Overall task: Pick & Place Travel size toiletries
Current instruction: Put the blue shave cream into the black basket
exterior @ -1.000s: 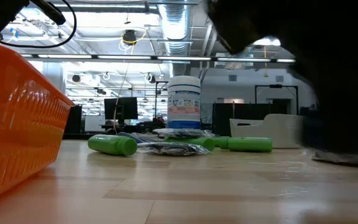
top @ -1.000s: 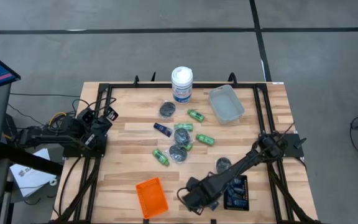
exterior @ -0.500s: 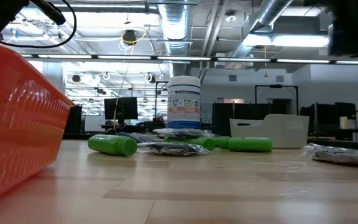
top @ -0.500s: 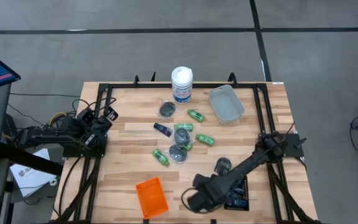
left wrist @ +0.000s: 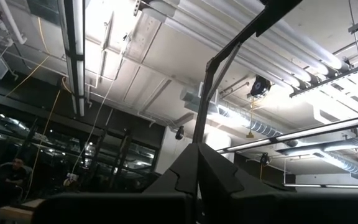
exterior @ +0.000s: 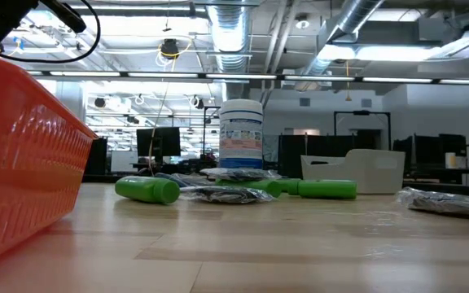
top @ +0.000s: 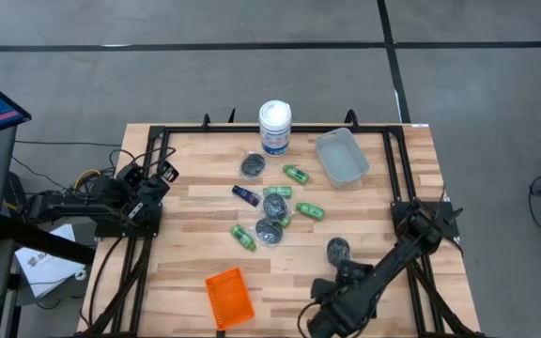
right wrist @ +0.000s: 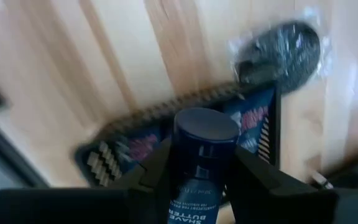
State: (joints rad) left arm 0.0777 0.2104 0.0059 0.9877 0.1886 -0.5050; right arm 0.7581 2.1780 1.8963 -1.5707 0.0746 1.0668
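Note:
Travel size toiletries lie loose mid-table: green bottles [top: 309, 210], a dark blue tube [top: 245, 194] and wrapped grey pucks [top: 270, 231], with one puck [top: 337, 249] nearer my right arm. My right gripper [top: 320, 317] hangs near the table's front edge, shut on another dark blue tube [right wrist: 202, 163], above a black tray [right wrist: 114, 152] that holds more blue tubes. My left gripper [top: 164, 172] rests shut at the table's left edge and points up at the ceiling [left wrist: 196, 186]. My right gripper pinches the dark blue tube's body [right wrist: 199, 186] between its two fingers [right wrist: 248, 169], just behind the round cap [right wrist: 205, 132]. The fingers point steeply down and lie along the tube, whose cap end sticks out past them. The tube is lifted clear above the black tray.
A tall white canister [top: 274, 125] and a clear tray [top: 342, 156] stand at the far edge. An orange tray [top: 228, 297] lies near the front edge, left of my right gripper. Black frame rails [top: 148, 235] run along both table sides.
My right gripper has risen and swung toward the table's right edge, tipping to point more steeply down. It has left the low view, where it filled the upper right a second ago.

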